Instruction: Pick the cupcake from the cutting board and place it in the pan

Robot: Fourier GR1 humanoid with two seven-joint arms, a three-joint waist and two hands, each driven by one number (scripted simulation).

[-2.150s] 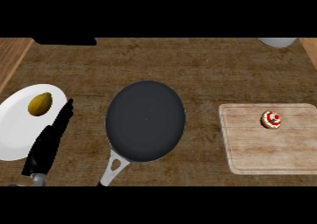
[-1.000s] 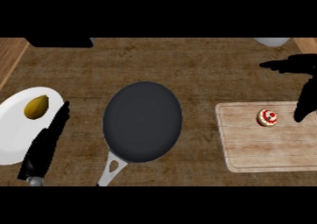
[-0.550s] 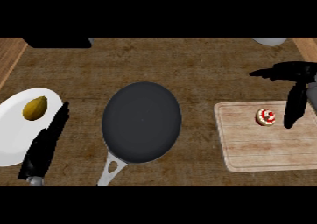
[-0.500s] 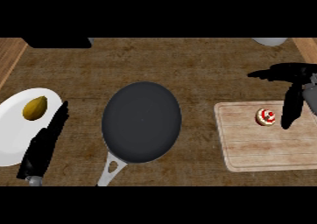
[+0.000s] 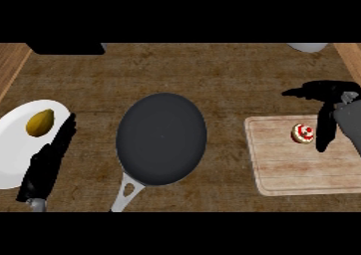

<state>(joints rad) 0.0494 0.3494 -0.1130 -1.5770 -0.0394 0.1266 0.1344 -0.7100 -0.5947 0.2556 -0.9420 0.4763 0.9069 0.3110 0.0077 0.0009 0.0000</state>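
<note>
The cupcake (image 5: 303,133) sat untouched on the cutting board (image 5: 286,169); the right hand (image 5: 327,107), fingers spread just beside it, might topple it when closing.

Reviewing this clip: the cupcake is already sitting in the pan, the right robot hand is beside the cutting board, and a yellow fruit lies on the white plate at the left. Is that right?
Not quite. The head view shows the cupcake on the cutting board, not in the pan, which holds nothing. The rest stands: the right robot hand is next to the cupcake, and a yellow fruit lies on the white plate at the left.
</note>
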